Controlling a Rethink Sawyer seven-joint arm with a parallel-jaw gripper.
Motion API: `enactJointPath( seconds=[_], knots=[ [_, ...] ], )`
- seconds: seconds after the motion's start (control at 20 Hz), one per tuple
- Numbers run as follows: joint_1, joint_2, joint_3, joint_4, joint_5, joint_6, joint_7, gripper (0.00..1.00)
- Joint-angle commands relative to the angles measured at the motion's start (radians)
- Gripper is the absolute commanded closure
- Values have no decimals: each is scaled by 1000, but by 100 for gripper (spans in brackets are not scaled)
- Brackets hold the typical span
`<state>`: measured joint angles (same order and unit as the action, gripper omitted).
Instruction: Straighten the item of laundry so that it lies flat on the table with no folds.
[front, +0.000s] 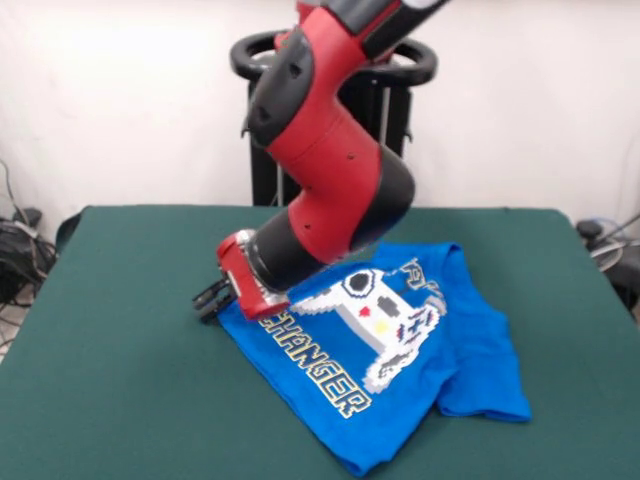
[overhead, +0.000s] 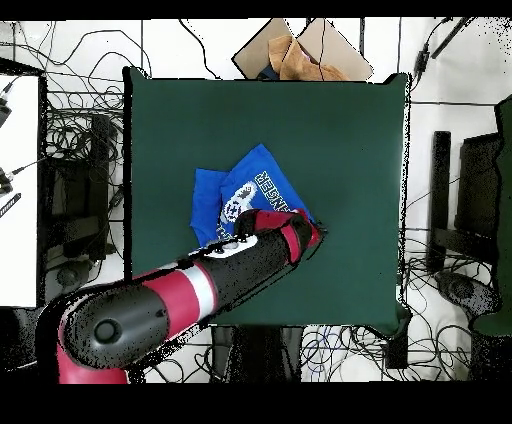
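Note:
The bright blue T-shirt (front: 470, 350) lies print side up and turned at an angle, right of the middle of the green table (front: 120, 350). Its right side is folded over into a rumpled flap. The "CHANGER" lettering and the white controller print show. My gripper (front: 212, 297) is down at table level, at the shirt's left corner, touching or just beside its edge. The red arm hides the shirt's far left part. In the overhead view the shirt (overhead: 215, 195) sits near the middle of the table (overhead: 350, 140), and the gripper (overhead: 318, 233) is at the shirt's right corner.
The black pedestal (front: 265, 180) stands behind the table's far edge. Brown cardboard (overhead: 300, 55) lies just past the table's top edge in the overhead view. Cables and dark equipment (overhead: 460, 200) surround the table on the floor.

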<state>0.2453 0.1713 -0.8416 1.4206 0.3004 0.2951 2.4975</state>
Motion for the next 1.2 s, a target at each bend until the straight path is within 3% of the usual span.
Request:
enactJointPath(
  seconds=[0.05, 0.25, 0.4, 0.55, 0.65, 0.95, 1.05, 1.2],
  knots=[
    [-86, -62, 197, -46, -26, 21, 14, 100],
    [-105, -76, 215, -49, -53, 18, 7, 100],
    [-176, -151, 296, -23, -109, -25, -62, 100],
    [-219, -201, 324, -36, -161, 17, -112, 100],
    [-269, -255, 381, -26, -195, 45, -150, 100],
    [-496, -409, 673, 40, -268, 122, -259, 100],
    [-538, -426, 729, 41, -280, 166, -265, 100],
    [-524, -429, 717, 8, -300, 232, -227, 100]
  ],
)
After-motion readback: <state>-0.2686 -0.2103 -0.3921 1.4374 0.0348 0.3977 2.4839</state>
